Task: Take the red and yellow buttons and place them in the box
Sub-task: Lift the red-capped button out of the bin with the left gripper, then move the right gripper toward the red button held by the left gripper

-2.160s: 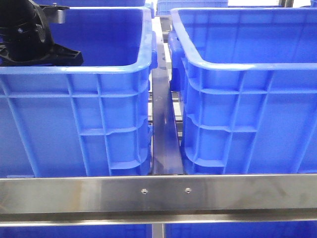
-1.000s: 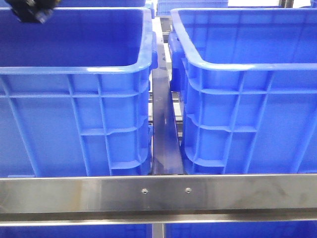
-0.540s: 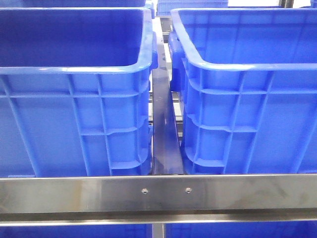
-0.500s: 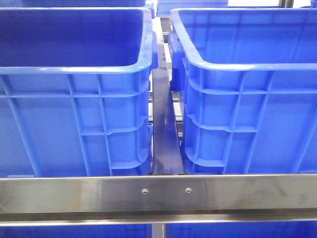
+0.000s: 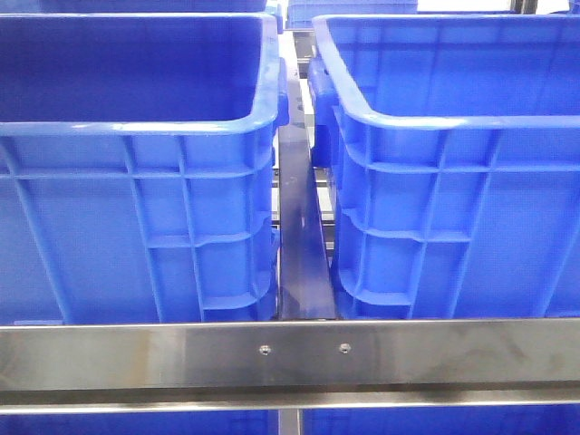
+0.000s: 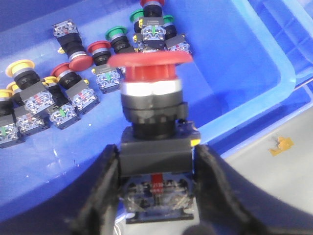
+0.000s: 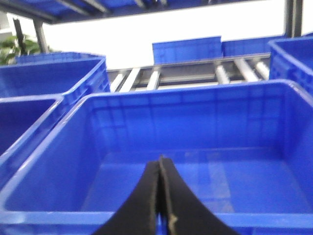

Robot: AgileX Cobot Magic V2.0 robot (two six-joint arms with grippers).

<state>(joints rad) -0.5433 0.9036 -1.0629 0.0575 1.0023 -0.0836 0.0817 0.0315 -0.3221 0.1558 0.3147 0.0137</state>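
Observation:
In the left wrist view my left gripper (image 6: 155, 164) is shut on a red button (image 6: 149, 63) with a wide mushroom cap, gripped by its dark square body and held above a blue crate floor (image 6: 220, 44). Several more buttons lie there: red (image 6: 98, 48), yellow (image 6: 19, 68), green (image 6: 116, 33). In the front view the box (image 5: 435, 118), with the bright inside, stands on the right; neither gripper shows there. My right gripper (image 7: 160, 164) is shut and empty, pointing over the near rim of an empty blue crate (image 7: 73, 127).
A like crate with a darker inside (image 5: 136, 127) stands on the left in the front view, a steel rail (image 5: 290, 349) across the front. More blue crates (image 7: 54, 73) and a roller track (image 7: 195, 73) lie beyond. A yellow scrap (image 6: 281, 144) lies on grey floor outside the crate.
In the front view the left arm, at the left crate's near rim 2.2 s ago, rose up and out of view; the view has been still since.

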